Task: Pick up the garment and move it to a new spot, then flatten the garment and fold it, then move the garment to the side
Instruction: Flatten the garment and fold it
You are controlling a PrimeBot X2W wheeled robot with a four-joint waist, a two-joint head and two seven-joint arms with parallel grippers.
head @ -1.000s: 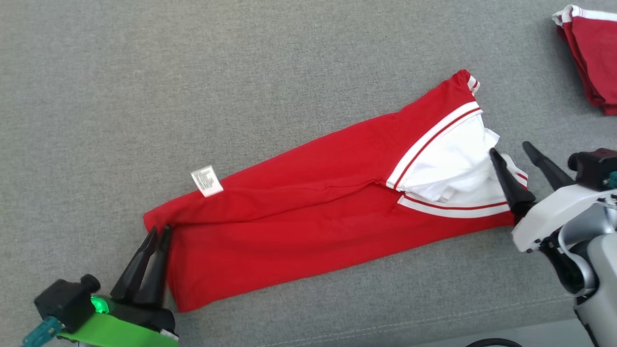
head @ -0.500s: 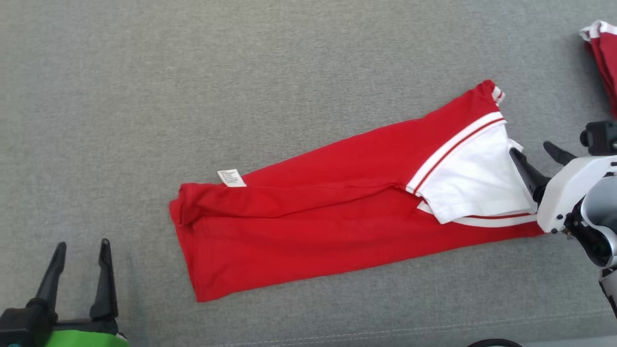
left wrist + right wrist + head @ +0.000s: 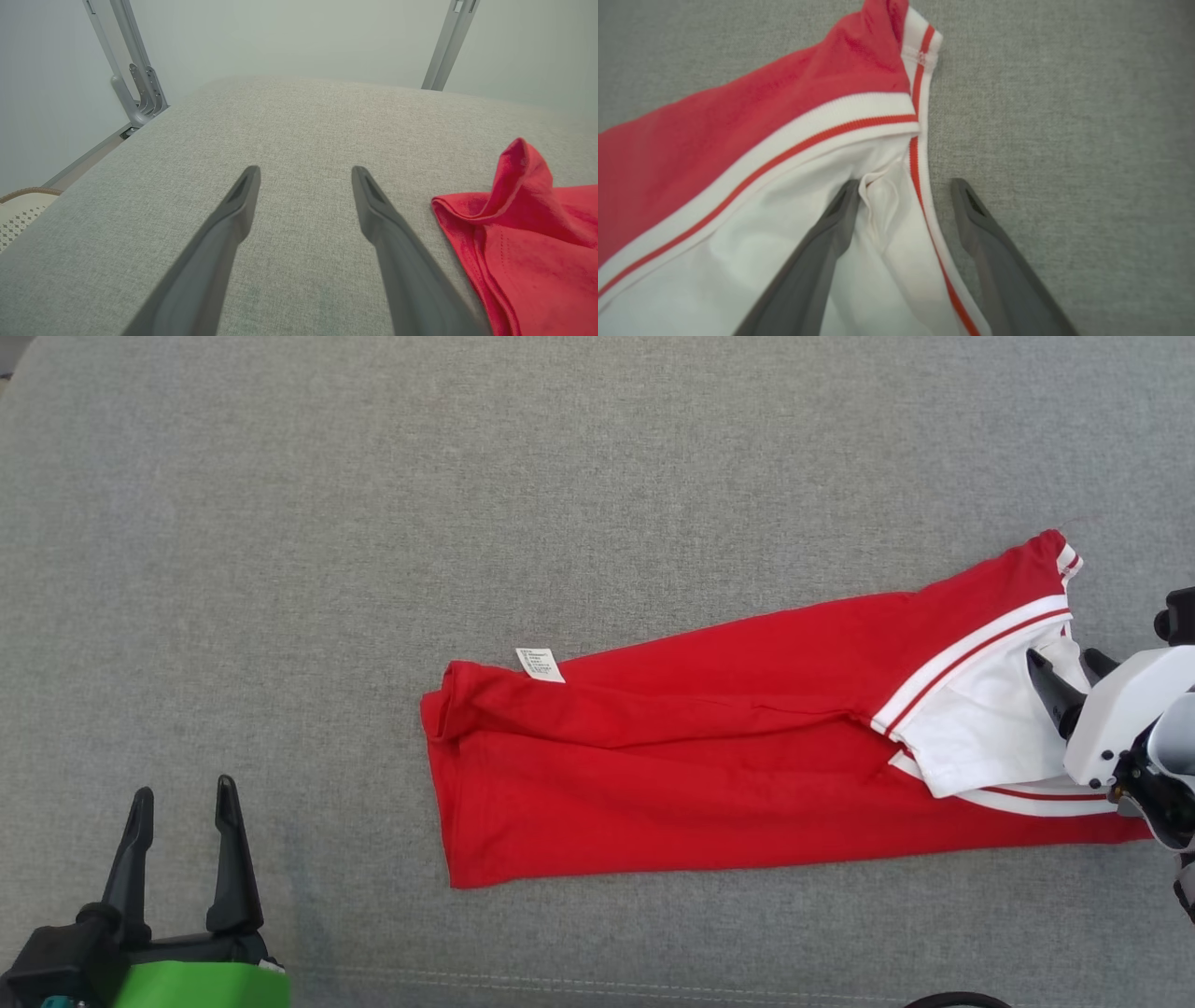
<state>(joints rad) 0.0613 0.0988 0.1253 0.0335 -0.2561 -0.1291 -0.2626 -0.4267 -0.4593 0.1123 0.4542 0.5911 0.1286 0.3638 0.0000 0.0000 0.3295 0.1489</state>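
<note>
Head view showed the garment [image 3: 709,775], soft, limp, likely light; left tool [image 3: 182,789] and right tool [image 3: 1062,658] stood wide, empty; its hem corners seemed the best holds.

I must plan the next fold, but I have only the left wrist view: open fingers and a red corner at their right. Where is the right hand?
Observer: The right hand is at the garment's other end, open, over its white panel.
Operator: Does it grip the cloth?
Observer: No. In the right wrist view the striped edge lies loose between its fingers.
Operator: How does the garment lie?
Observer: As a long narrow strip, with a white label at the end nearer the left hand.
</note>
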